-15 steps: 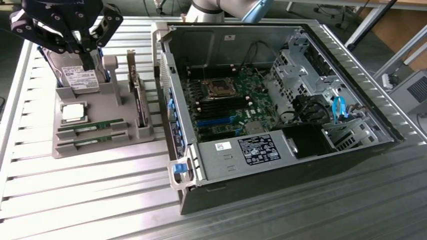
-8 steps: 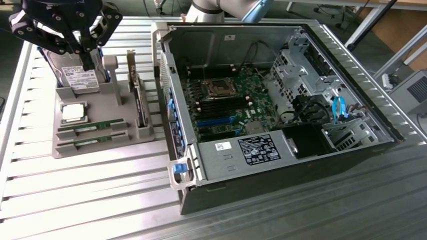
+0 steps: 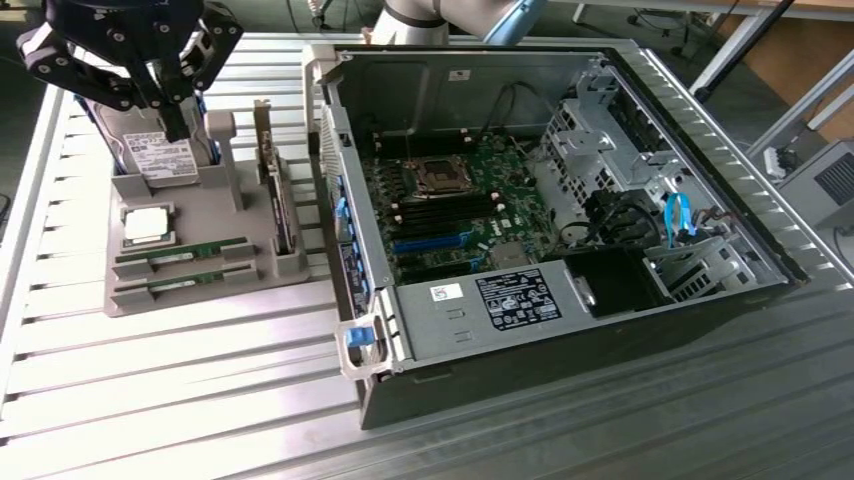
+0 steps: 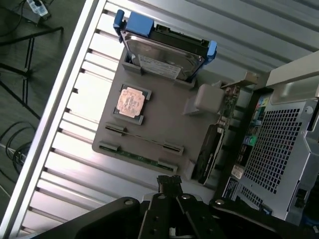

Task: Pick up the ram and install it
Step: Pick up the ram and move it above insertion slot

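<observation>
- At the exterior view's left, the gripper [image 3: 171, 118] hangs over the far end of the grey holder [image 3: 200, 215], above the hard drive [image 3: 158, 158]. Its fingers look pressed together, pinching nothing and touching no part.
- Nearer the camera on the same holder sits the silver processor [image 3: 146, 224]. Next comes the ram [image 3: 183, 252], seated in a groove with a second stick [image 3: 178, 284] just beside it, and both are well apart from the fingertips.
- The step in hand appears to be the approach to the pick, as nothing is lifted yet. A grasp would call for the fingers to spread and straddle one thin stick without catching its twin.
- To the right, the expansion card [image 3: 274, 200] stands upright near the sticks' ends, leaving little room on that side.
- Further right, the open computer case [image 3: 467, 75] shows the motherboard [image 3: 454, 200], and its dark memory slots look unfilled.
</observation>
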Controlling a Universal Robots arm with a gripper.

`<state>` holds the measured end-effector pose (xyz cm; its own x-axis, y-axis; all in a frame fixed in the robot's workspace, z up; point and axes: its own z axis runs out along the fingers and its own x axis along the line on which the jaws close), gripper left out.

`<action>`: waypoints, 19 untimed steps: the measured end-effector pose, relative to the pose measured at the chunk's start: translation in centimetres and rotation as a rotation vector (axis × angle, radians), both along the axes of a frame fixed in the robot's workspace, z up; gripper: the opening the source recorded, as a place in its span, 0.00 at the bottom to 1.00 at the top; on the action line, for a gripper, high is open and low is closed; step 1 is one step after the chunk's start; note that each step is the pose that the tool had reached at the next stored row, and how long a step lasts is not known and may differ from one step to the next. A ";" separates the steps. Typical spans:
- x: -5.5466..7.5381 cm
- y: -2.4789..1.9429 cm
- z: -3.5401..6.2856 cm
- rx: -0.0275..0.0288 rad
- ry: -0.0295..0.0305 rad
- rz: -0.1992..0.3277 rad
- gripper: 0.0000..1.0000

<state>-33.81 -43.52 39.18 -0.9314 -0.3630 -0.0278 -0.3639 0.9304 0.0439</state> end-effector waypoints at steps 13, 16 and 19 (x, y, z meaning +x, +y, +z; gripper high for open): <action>0.0 0.00 0.00 -0.0005 0.0000 0.133 0.09; 0.0 0.00 0.00 -0.0011 0.0001 0.185 0.09; 0.0 0.00 0.00 -0.0018 0.0001 0.234 0.09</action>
